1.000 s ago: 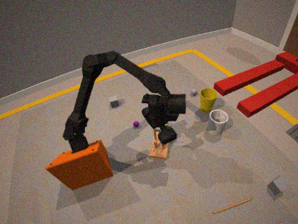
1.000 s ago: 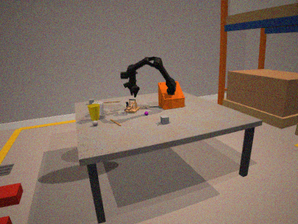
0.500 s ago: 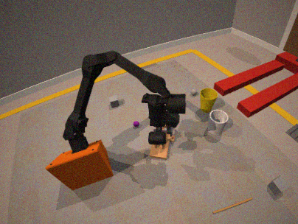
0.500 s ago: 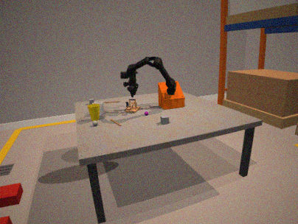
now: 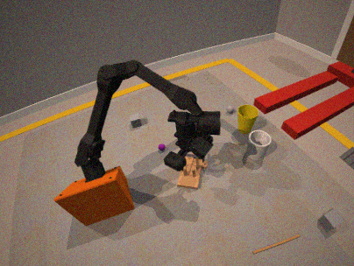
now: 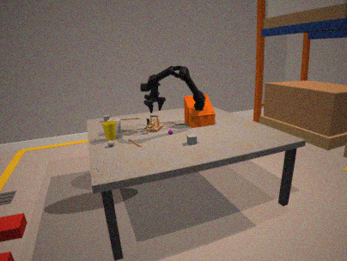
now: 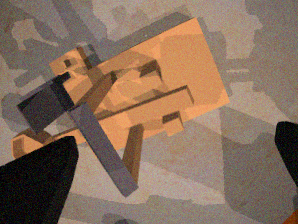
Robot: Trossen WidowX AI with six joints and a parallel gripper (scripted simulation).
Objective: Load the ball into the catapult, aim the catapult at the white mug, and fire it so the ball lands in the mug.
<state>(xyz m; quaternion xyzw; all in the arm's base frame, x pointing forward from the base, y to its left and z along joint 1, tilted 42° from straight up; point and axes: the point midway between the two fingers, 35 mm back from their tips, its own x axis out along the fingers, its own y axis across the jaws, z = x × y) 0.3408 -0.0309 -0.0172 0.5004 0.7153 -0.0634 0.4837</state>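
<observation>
The small wooden catapult stands on the table. In the wrist view it lies slantwise, with a dark grey bar across one end. My gripper is wide open and empty above the catapult. The purple ball lies on the table beside the catapult, on the orange base's side. The white mug stands upright beyond the catapult; in the exterior view the yellow cup mostly hides it.
The yellow cup stands beside the white mug. A small grey ball lies near it. Grey cubes and thin sticks lie around. The orange base carries the arm.
</observation>
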